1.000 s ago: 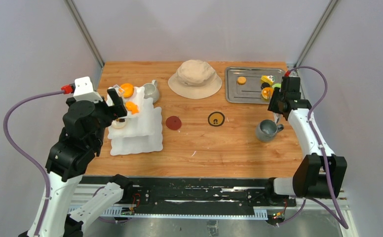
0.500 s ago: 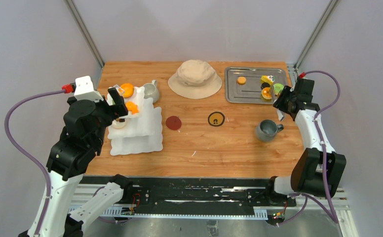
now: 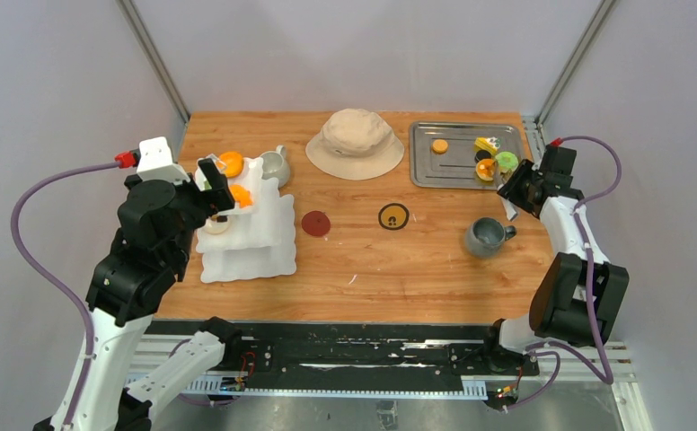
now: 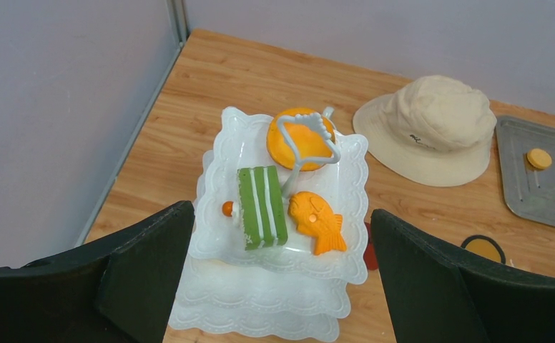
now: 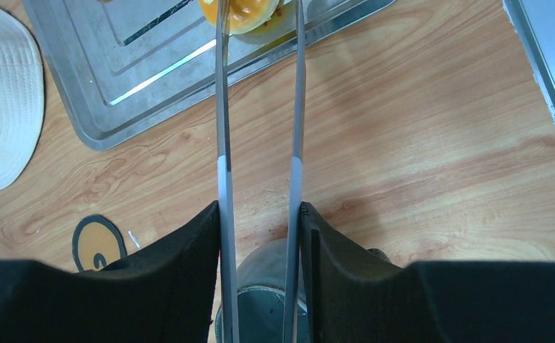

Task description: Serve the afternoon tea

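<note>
The white three-tier stand [image 3: 255,247] stands at the left. Its top tier [image 4: 274,257] holds a green striped cake [image 4: 262,207], an orange fish pastry [image 4: 317,221] and a round orange pastry [image 4: 300,139]. My left gripper [image 4: 282,286] is open and empty above the stand's near side. A white mug [image 3: 276,166] sits behind the stand. My right gripper [image 5: 259,214] is shut on the metal tongs [image 5: 222,128]. The tong tips flank an orange-yellow pastry [image 5: 246,13] on the metal tray [image 3: 453,166]. The grey mug [image 3: 487,236] sits just below that gripper.
A beige bucket hat [image 3: 356,142] lies at the back centre. A dark red disc [image 3: 315,224] and a yellow-and-black disc [image 3: 393,216] lie mid-table. The tray also holds orange [image 3: 439,146], yellow [image 3: 485,144] and green [image 3: 506,162] pastries. The table's right edge [image 5: 546,71] is close.
My right wrist has turned a little at the tray's right end, still holding the tongs. The left arm has barely moved.
</note>
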### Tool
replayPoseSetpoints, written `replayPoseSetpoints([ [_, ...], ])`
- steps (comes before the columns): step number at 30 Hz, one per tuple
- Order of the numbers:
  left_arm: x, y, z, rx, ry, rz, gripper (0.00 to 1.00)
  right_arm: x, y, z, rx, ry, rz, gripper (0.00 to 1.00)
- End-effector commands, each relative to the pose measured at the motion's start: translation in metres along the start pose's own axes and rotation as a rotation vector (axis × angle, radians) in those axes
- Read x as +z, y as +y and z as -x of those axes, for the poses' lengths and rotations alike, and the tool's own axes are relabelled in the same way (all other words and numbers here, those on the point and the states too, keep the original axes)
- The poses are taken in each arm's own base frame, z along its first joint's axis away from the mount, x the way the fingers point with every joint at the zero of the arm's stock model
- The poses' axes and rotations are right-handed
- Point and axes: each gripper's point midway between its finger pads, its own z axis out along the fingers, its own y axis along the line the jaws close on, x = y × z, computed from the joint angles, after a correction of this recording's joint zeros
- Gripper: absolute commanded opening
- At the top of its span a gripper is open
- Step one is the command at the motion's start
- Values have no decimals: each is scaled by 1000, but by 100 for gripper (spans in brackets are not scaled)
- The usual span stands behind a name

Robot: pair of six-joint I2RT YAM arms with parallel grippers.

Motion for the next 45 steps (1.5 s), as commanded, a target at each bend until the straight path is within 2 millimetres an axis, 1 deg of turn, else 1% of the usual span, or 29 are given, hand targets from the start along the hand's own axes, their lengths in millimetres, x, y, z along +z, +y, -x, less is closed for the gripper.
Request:
replayPoseSetpoints([
  [1, 2, -4, 3, -15, -15, -10, 98, 1, -1, 5, 29, -13, 27, 41],
  [3, 1, -4, 4, -16, -16, -11, 98, 6, 0, 2, 52, 6, 52, 39],
  [5, 0, -3, 5, -16, -19, -11, 98, 7, 2, 1, 75, 6, 81, 33],
  [8, -2, -1, 7, -16, -24, -6, 98, 5, 8, 3, 88, -2, 121, 21],
  [9, -2, -1, 8, -15, -25, -6, 98, 3, 10, 3, 91, -2, 128, 14],
  [11, -2, -2, 8, -13, -24, -10, 98, -2, 12, 7, 93, -18, 136, 4],
  [12, -3, -2, 9, -14, -26, -13, 98, -5, 13, 9, 95, -27, 136, 1],
  [18, -3, -3, 8, -19, -28, -19, 98, -25, 22, 20, 80, -69, 161, 1],
  [23, -3, -5, 8, -20, -25, -29, 98, -35, 25, 22, 66, -82, 168, 1],
  [26, -6, -5, 10, -29, -32, -35, 98, -45, 35, 23, 56, -86, 216, 1],
  [28, -7, -5, 11, -36, -36, -38, 98, -55, 51, 23, 38, -84, 292, 1],
  [29, -8, -5, 11, -42, -37, -42, 98, -62, 65, 22, 20, -79, 348, 1],
  [31, -8, -8, 11, -50, -33, -55, 98, -78, 97, 16, -34, -59, 467, 1],
  [33, -7, -11, 9, -58, -25, -65, 98, -96, 133, 4, -108, -39, 572, 1],
  [36, -6, -13, 8, -63, -18, -72, 98, -118, 181, -25, -233, 7, 680, 1],
  [38, -7, -13, 9, -68, -21, -74, 98, -134, 215, -54, -319, 62, 772, 1],
  [40, -8, -13, 9, -70, -23, -78, 98, -146, 238, -76, -377, 103, 842, 1],
  [41, -9, -13, 10, -71, -24, -79, 98, -149, 245, -81, -392, 116, 862, 0],
  [42, -9, -13, 10, -72, -24, -80, 98, -157, 258, -96, -426, 147, 901, 0],
  [45, -11, -10, 9, -71, -25, -75, 98, -175, 286, -127, -506, 212, 983, 1],
])
